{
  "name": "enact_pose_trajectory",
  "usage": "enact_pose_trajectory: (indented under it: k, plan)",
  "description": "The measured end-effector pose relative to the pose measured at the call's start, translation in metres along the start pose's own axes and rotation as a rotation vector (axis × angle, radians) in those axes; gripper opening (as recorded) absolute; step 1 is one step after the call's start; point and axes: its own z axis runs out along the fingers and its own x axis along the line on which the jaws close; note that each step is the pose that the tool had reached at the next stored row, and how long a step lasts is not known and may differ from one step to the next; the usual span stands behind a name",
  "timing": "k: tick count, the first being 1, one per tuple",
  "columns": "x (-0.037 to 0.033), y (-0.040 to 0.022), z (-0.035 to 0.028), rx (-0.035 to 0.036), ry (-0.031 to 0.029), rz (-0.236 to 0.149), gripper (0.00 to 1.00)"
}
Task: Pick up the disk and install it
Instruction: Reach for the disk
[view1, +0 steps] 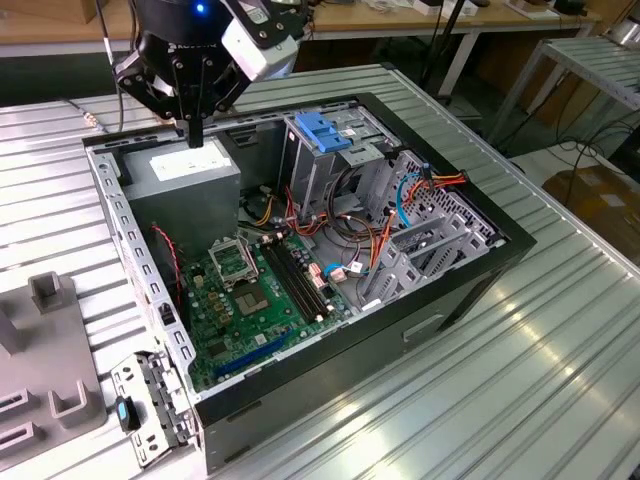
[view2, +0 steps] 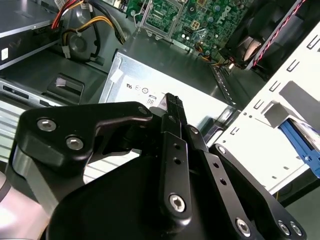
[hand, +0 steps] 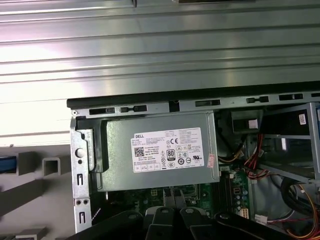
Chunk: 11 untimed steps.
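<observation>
**Empty, clenched fingers over the power supply; disk well off to the side**

The gripper (view1: 195, 130) hangs over one corner of the open computer case (view1: 455, 135). Its two black fingers (view2: 175, 122) are pressed flat together with nothing between them.

Right under the fingertips is the grey power supply box (view1: 185, 172), lying with its white label facing up. In the second wrist view the gripper (view2: 172, 102) is seen against the pale top of that box (view2: 145, 75). In the first wrist view the gripper (hand: 172, 196) is seen close to the edge of the box (hand: 160, 150) where it meets the green circuit board (view1: 250, 300). Whether the tips touch the box cannot be told.

Further from the fingers, toward the exterior view's right, a metal cage with a wide blue plate (view1: 325, 130) on top stands inside the case. Beyond it are bundles of red, orange and blue cables (view1: 400, 205).

The disk (view2: 300, 145) is outside the case, well apart from the fingers. It lies past the slotted metal wall (view2: 255, 145) that runs just beside the power supply. Part of its blue frame is visible there, cut off by the picture edge. In the first wrist view a blue end of the disk (hand: 6, 165) sits next to a grey slotted stand (hand: 45, 165) on the ribbed metal table (view1: 520, 380).
</observation>
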Motion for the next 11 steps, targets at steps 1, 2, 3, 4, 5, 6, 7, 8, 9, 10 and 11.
enact_pose_trajectory:
  k: [1, 2, 3, 4, 5, 6, 7, 8, 9, 10, 11]
  plan:
    - [0.0004, 0.0000, 0.0000, 0.0000, 0.0000, 0.000, 0.11]
    - [0.0007, -0.0001, 0.0000, 0.0000, 0.0000, 0.000, 0.11]
    - [0.0013, -0.0001, 0.0000, 0.0000, 0.0000, 0.000, 0.11]
    - [0.0020, -0.0002, 0.0000, 0.0000, 0.0000, 0.000, 0.11]
    - [0.0026, -0.0002, 0.0000, 0.0000, 0.0000, 0.000, 0.11]
    - [0.0033, -0.0003, 0.0000, 0.0000, 0.0000, 0.000, 0.11]
    - [0.0038, -0.0003, 0.0000, 0.0000, 0.0000, 0.000, 0.11]
    - [0.0042, -0.0003, 0.0000, 0.0000, 0.0000, 0.000, 0.11]
    - [0.0046, -0.0003, 0.0000, 0.0001, 0.0001, 0.000, 0.11]
    - [0.0049, -0.0004, 0.0001, 0.0000, 0.0000, 0.000, 0.11]
    - [0.0052, -0.0004, 0.0001, 0.0000, 0.0000, 0.000, 0.11]
